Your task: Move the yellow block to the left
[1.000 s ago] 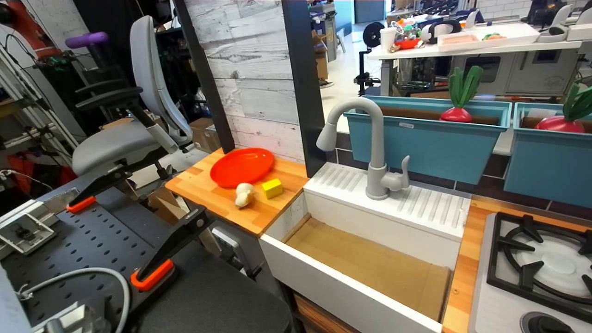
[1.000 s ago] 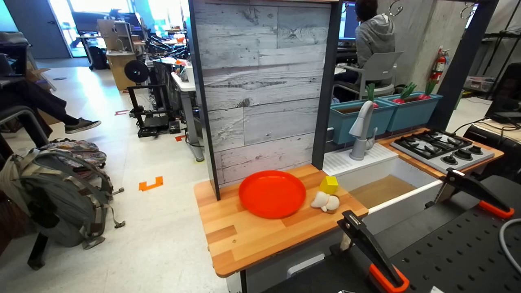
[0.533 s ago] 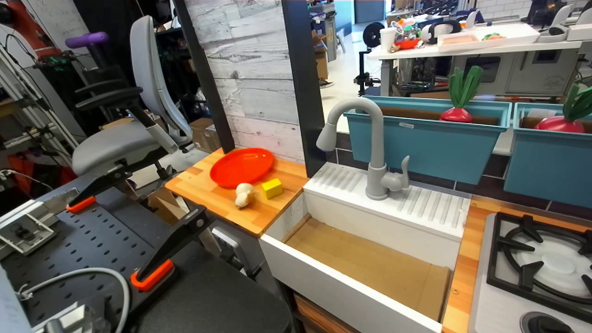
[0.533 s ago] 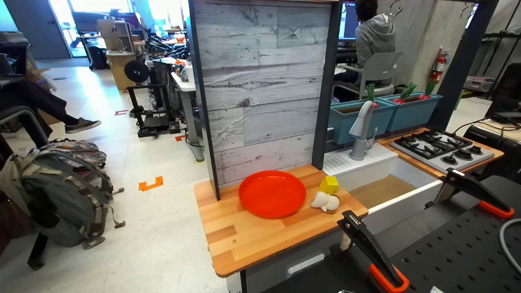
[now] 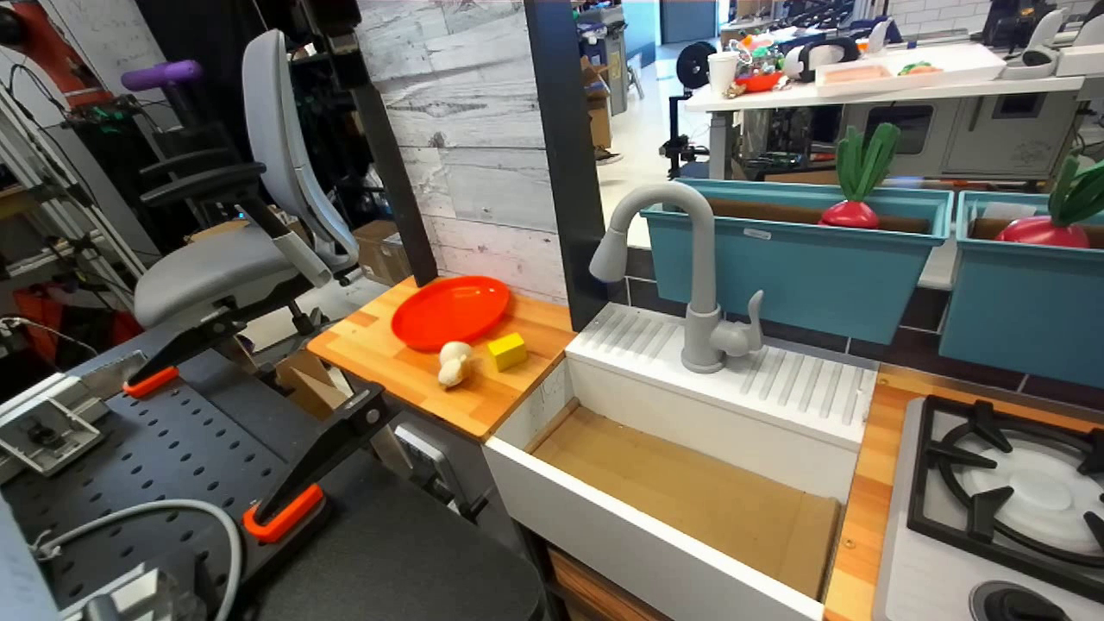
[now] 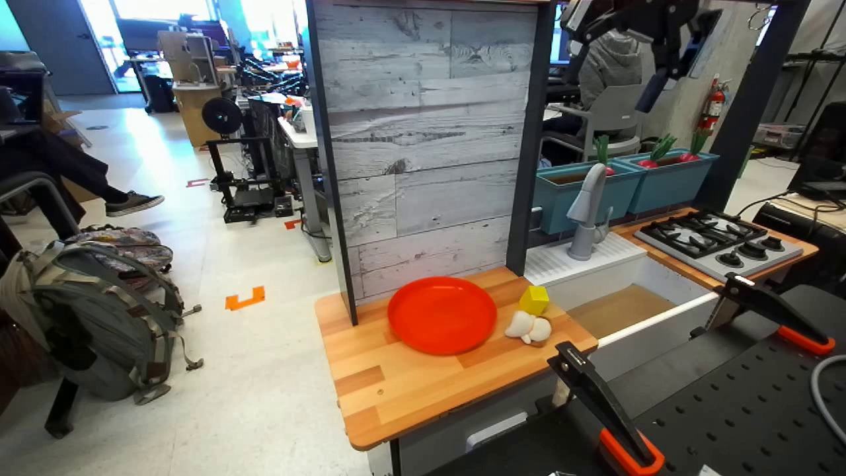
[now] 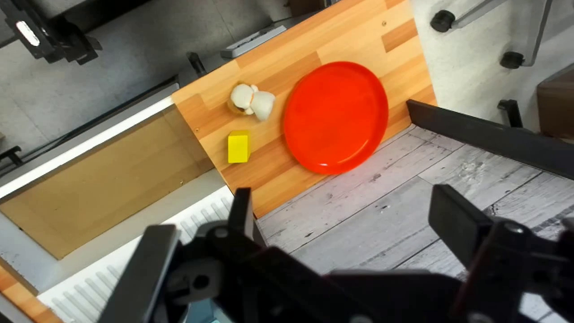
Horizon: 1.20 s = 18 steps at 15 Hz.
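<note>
The yellow block (image 5: 507,352) sits on the wooden counter (image 5: 414,379) near its sink-side edge. It also shows in an exterior view (image 6: 534,300) and in the wrist view (image 7: 238,146), left of the red plate. My gripper (image 7: 343,197) is open, with nothing between its fingers, high above the counter. It shows at the top right of an exterior view (image 6: 612,79), well above and apart from the block. In an exterior view only a dark part of the gripper or arm (image 5: 336,39) shows at the top edge.
A round red plate (image 6: 442,316) lies on the counter beside the block. A pale cream rounded piece (image 6: 528,328) lies close to the block. A plank wall (image 6: 423,145) rises behind the counter. The sink (image 5: 655,561) and grey faucet (image 5: 703,285) stand beside it.
My gripper has come into view at the top of both exterior views. The yellow block, plate and cream piece have not moved.
</note>
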### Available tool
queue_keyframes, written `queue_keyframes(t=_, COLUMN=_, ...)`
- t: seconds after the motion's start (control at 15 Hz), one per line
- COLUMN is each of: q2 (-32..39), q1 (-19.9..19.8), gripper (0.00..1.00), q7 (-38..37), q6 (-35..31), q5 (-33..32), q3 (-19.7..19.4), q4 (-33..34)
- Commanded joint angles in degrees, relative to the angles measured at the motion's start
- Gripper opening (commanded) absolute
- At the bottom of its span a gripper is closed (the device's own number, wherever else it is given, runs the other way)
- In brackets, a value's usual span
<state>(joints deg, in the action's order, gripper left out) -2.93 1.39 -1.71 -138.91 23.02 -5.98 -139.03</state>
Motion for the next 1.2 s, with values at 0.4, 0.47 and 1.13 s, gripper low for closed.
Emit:
queue_keyframes(t=0.4, q2=8.36, q1=-1.06, gripper=1.00, q7=-1.76, q6=-4.55, q5=0.35, q3=1.88, q4=3.93)
queue_keyframes(t=0.47, q2=11.03, q1=-1.18, gripper=1.00, q7=-2.48, q6=-6.11, q5=-0.05, q3=1.98, q4=4.73)
queue_keyframes(t=1.13, q2=36.11, q1=-5.42, gripper=1.00, q7=-3.33, q6=-14.02, q5=-0.31, q3=3.56, q4=16.86)
